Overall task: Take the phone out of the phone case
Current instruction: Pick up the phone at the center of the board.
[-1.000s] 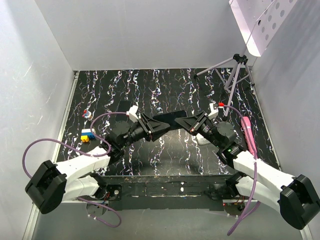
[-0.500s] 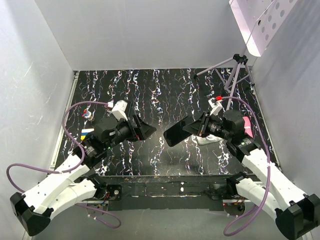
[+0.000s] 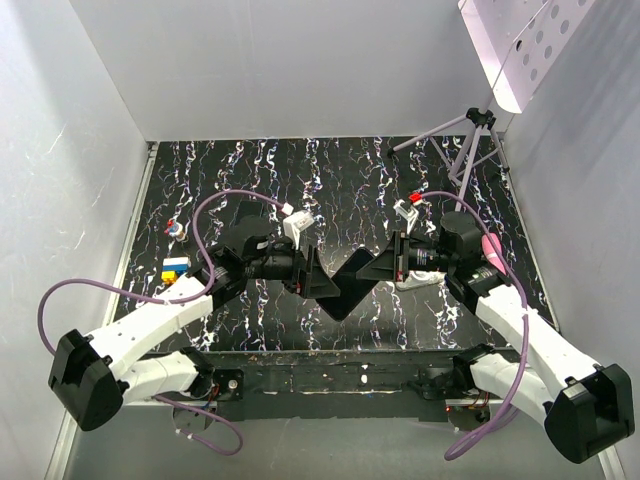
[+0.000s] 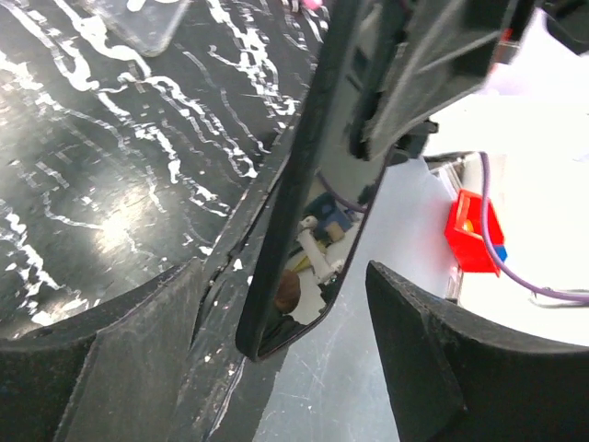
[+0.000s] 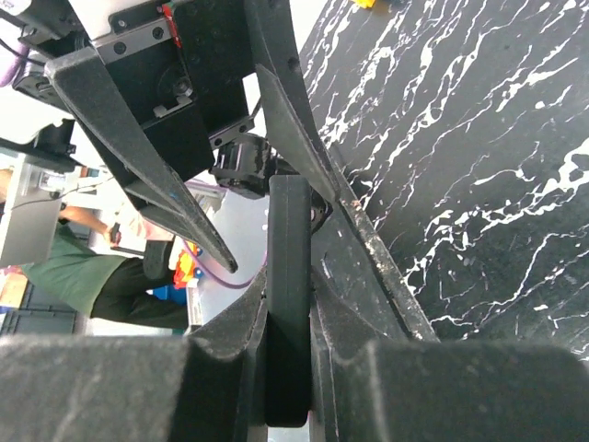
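White walls (image 3: 300, 70); black white-veined tabletop (image 3: 330, 175); tripod (image 3: 479, 121) far right corner; perforated panel (image 3: 525, 40) above, possibly lamp.

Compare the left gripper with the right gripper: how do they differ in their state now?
The right gripper is shut on the phone case, while the left gripper is open. The right gripper's fingers press the case's edge. The left gripper's fingers stand on either side of it, with gaps showing. Both meet over the near middle of the table.

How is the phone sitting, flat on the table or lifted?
Lifted and tilted: the right gripper pinches the phone clear of the table.
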Tool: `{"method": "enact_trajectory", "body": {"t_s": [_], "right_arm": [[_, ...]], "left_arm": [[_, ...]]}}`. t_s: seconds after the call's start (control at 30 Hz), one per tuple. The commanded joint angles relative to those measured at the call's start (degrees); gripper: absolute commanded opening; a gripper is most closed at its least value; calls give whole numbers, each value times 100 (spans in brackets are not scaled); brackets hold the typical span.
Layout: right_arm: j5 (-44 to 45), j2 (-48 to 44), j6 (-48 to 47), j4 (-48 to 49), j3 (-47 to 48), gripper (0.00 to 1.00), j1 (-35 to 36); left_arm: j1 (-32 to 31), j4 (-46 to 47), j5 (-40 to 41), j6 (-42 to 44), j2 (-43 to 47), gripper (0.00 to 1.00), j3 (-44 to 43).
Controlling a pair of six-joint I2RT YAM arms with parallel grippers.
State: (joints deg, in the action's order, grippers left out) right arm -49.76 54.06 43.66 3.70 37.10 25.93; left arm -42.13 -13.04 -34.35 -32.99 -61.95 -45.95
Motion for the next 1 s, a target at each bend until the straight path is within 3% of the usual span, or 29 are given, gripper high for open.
{"method": "enact_trajectory", "body": {"t_s": [0.0,0.27,0.4,0.5,0.73,0.77,0.83,0.87,0.97], "right_arm": [[-570,-194,292,922,-80,1,-18],[-1009,-1,450,1290,-80,1,-18],[-1010,25,442,1308,-45,1,-18],[-1036,8,424,1326,-54,1,-18],[-1045,69,722,1730,-98,1,-18],[-1045,87,810,1800,-98,6,-18],[-809,139,959,1835,-107,36,-18],[-651,157,1126,2010,-176,46,8],[-387,184,1950,3369,-606,63,87]], "left_arm": [[12,636,-1003,-14,-115,65,-54],[12,1269,-1891,-313,-466,28,-115],[12,1067,-1848,-146,-502,16,-300],[21,1110,-1830,-163,-432,0,-309],[47,1268,-1900,-470,-405,0,-274],[47,1269,-1891,-550,-370,0,-256],[56,1575,-1690,-795,-283,0,-204],[64,1681,-1524,-1023,-178,0,-151],[108,2347,-1049,-1717,95,0,112]]}}
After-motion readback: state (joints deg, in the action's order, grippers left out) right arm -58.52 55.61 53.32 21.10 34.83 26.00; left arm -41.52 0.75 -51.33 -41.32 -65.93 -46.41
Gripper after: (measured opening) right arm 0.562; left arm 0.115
